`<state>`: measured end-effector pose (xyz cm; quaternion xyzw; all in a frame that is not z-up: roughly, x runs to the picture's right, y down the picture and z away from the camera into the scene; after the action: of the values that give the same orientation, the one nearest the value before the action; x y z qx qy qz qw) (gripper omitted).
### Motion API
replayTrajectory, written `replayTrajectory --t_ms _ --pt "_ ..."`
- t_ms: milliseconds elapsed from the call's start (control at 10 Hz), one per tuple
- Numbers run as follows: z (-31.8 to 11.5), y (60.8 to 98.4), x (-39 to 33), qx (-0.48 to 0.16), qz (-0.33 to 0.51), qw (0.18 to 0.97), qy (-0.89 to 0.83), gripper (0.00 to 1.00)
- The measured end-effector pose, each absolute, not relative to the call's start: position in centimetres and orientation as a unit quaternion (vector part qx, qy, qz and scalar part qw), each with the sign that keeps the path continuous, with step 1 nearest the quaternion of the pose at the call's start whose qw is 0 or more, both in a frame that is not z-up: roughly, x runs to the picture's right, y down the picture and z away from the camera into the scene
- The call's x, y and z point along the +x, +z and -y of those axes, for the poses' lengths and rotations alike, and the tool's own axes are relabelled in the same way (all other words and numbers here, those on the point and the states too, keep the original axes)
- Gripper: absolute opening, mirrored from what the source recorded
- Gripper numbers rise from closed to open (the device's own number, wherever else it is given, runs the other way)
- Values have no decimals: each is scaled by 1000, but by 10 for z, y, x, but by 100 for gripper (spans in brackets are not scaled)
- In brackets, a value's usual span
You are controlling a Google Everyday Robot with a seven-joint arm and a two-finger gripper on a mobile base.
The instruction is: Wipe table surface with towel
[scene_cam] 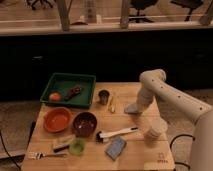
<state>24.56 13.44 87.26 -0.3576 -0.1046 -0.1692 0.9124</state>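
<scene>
The towel (133, 108) is a small pale cloth at the gripper, seen against the wooden table (150, 155), a little right of the middle. Its long axis runs roughly left to right, with a slight slope toward the near right side. The gripper (136, 104) is directly over it, at its right end. The towel spreads out under and in front of the gripper, mostly toward the left; whether it is pinched or only pushed down, I cannot tell.

The white arm (170, 97) enters from the lower right corner, rises to a bent elbow above the far right part of the table, and then goes down steeply to the towel.

Just left of the towel lies a yellow banana (112, 103), and next to it stands a dark cup (103, 96). A green tray (87, 82) is at the far left with an orange fruit (55, 97) inside. Near the front are an orange bowl (57, 119), a dark red bowl (84, 123), a brush (116, 134), a blue sponge (116, 148) and a pale paper cup (154, 131)
</scene>
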Motion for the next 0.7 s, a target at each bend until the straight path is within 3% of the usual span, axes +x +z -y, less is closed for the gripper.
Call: replayTrajectory --t_ms 300,700 --pt "-118 894 270 -352 79 919 -160 0" --pt "-112 917 233 -353 93 915 -174 0"
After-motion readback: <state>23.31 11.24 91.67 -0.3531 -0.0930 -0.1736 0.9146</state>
